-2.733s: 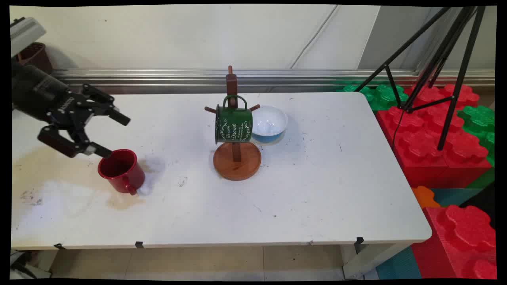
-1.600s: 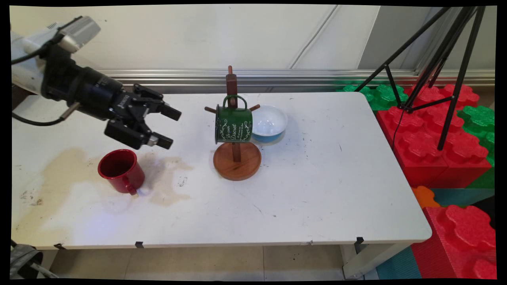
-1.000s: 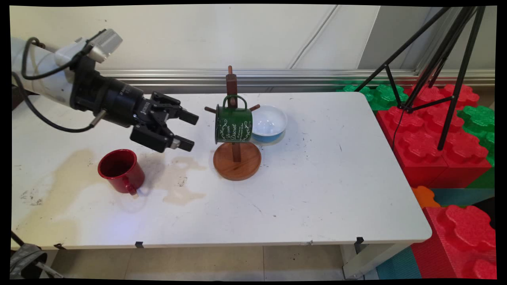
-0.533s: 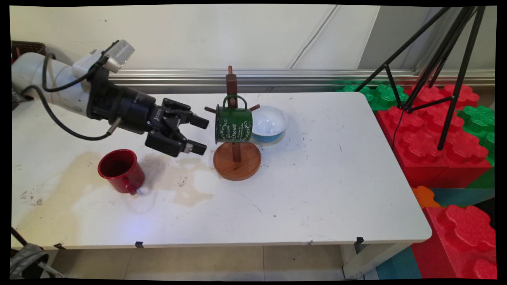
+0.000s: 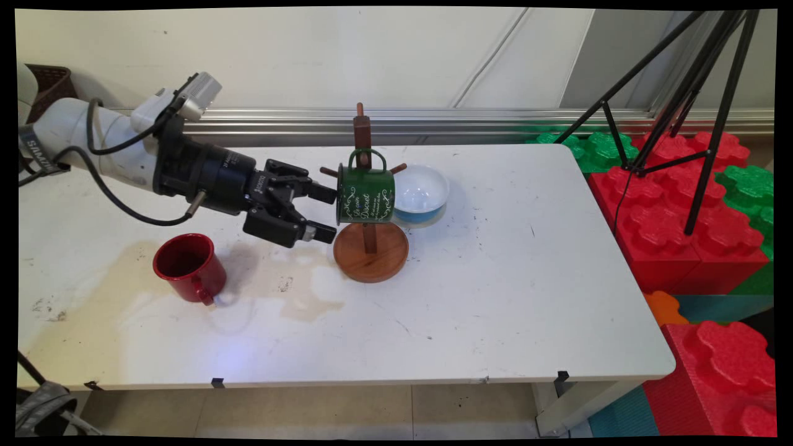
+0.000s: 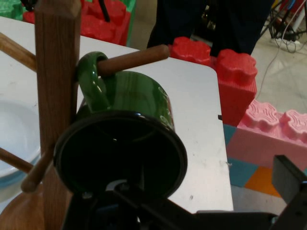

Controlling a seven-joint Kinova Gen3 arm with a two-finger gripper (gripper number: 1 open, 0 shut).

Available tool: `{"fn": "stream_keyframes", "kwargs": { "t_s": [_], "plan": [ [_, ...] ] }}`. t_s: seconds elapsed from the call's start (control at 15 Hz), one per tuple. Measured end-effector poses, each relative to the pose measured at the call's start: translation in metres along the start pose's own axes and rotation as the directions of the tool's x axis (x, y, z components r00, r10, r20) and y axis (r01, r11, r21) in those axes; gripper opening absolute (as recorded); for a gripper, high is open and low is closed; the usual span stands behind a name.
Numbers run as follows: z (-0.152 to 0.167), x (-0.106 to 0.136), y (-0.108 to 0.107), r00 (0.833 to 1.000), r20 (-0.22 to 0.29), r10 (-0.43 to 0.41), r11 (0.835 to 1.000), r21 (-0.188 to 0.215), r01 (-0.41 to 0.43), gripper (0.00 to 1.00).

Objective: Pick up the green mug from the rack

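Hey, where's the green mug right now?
In the main view the green mug hangs by its handle on the wooden mug tree at mid-table, between the open gripper and the blue-and-white bowl.

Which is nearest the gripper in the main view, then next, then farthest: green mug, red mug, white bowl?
1. Green mug, hanging on the wooden stand, right at the gripper and its open fingers.
2. Red mug, on the table below the arm.
3. White bowl, behind the stand.

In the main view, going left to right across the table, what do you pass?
Red mug → open gripper → green mug hanging on the wooden mug tree → white and blue bowl.
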Motion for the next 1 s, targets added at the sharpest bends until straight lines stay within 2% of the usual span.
{"fn": "stream_keyframes", "kwargs": {
  "t_s": [1.0],
  "plan": [
    [0.014, -0.007, 0.0, 0.996, -0.065, -0.058, 0.998, 0.012, 0.059, 1.0]
  ]
}}
